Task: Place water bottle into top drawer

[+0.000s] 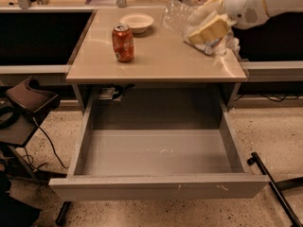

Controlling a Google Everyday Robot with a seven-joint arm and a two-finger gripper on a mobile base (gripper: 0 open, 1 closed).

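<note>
The water bottle is clear ribbed plastic and hangs tilted above the back right of the beige table. My gripper, with tan fingers, comes in from the upper right and is shut on the bottle's right end. The top drawer is pulled fully open below the table. It is wide, grey and shallow, nothing lies in it, and its front has white scuffs.
A red soda can stands on the table's left half, with a white bowl behind it. A crinkled clear plastic thing lies under the gripper at the table's right edge. A black stand is at the left; a black bar lies on the floor at the right.
</note>
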